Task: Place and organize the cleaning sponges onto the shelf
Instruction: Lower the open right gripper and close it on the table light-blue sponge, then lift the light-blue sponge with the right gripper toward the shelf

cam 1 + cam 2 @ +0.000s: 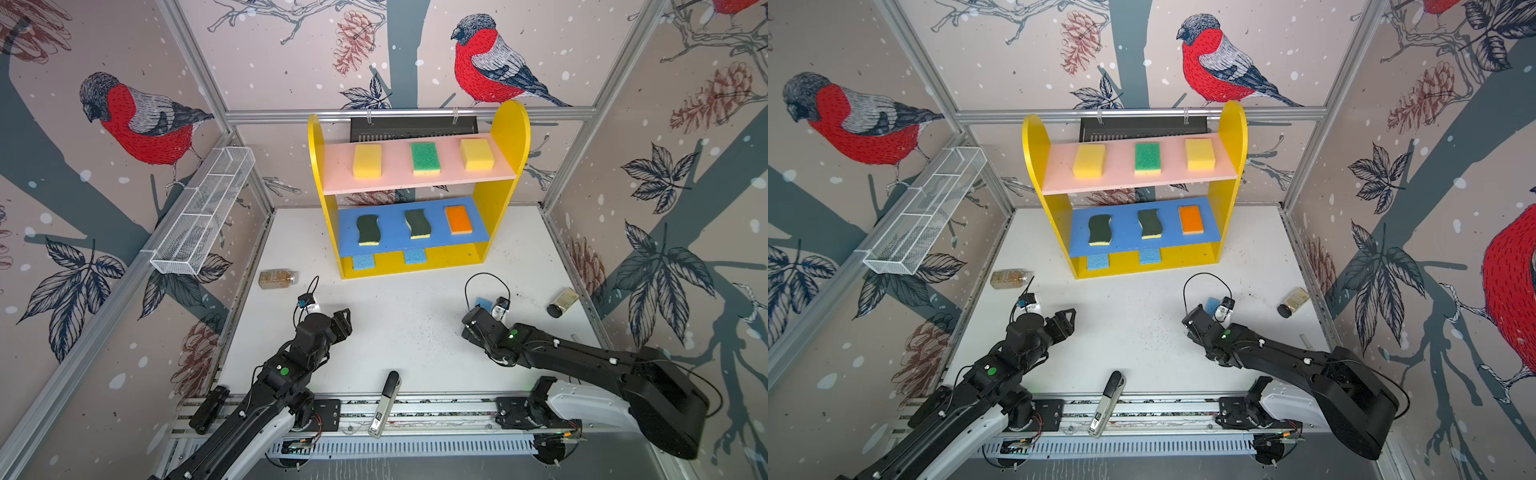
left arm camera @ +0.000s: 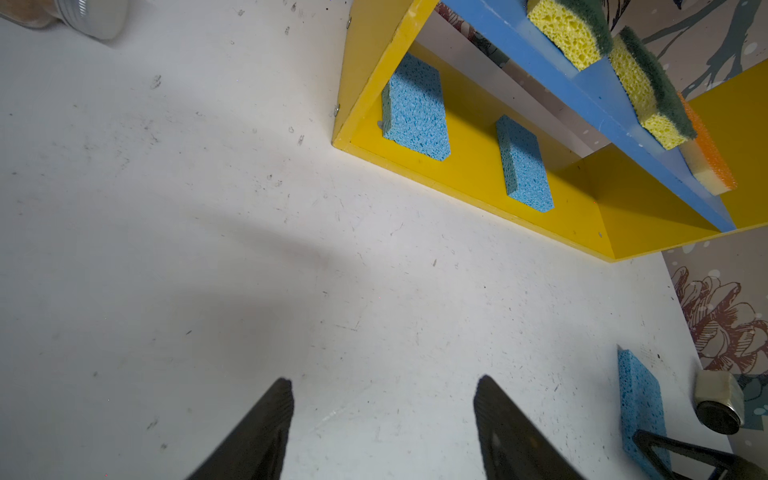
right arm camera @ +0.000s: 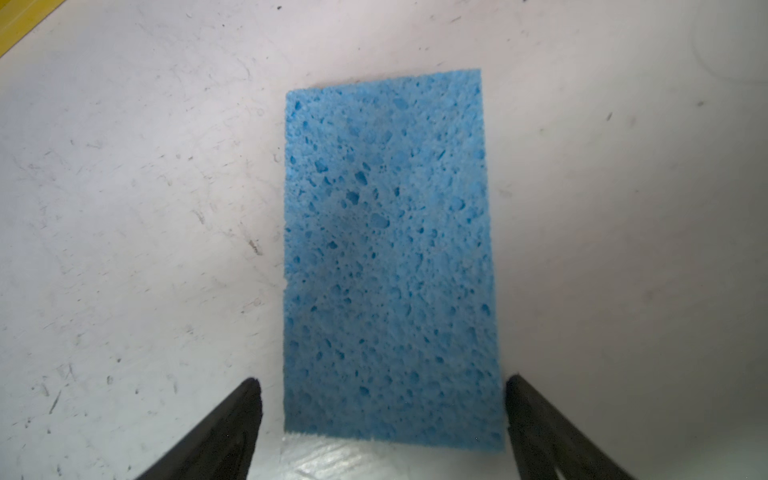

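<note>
The shelf [image 1: 509,137] stands at the back in both top views. Its pink board carries a yellow sponge [image 1: 367,161], a green-topped one [image 1: 425,158] and another yellow one [image 1: 477,154]. On the blue board lie two dark green wavy sponges [image 1: 368,229] [image 1: 418,223] and an orange-topped one [image 1: 458,219]. Two thin blue sponges [image 2: 415,110] [image 2: 524,166] rest on the yellow base. A third blue sponge [image 3: 390,257] lies flat on the table. My right gripper [image 3: 383,380] is open, a finger on each side of its near end. My left gripper [image 2: 383,381] is open over bare table.
A brownish bottle [image 1: 277,278] lies left of the shelf. A dark-capped jar [image 1: 562,302] lies near the right wall. A white mesh basket [image 1: 203,216] hangs on the left wall. A black and silver tool [image 1: 384,403] sits at the front edge.
</note>
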Action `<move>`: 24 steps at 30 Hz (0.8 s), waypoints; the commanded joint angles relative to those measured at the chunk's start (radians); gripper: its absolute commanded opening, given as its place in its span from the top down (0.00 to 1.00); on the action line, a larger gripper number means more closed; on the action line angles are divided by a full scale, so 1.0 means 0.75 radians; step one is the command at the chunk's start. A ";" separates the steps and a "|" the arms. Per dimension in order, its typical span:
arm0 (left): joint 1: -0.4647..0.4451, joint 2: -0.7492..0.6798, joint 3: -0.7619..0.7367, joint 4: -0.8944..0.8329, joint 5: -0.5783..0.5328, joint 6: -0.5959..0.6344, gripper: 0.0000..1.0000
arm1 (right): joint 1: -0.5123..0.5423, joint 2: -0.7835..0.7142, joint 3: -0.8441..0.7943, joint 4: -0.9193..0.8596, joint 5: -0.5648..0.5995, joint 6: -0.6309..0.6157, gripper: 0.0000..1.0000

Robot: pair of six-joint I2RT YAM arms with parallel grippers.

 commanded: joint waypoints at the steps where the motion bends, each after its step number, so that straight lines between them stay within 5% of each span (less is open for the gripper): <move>1: -0.001 -0.010 -0.012 -0.010 -0.012 -0.013 0.30 | 0.010 0.044 0.023 -0.021 0.027 0.000 0.09; 24: 0.000 -0.016 -0.081 0.104 0.061 -0.097 0.30 | 0.040 0.289 0.071 -0.060 0.040 -0.022 0.19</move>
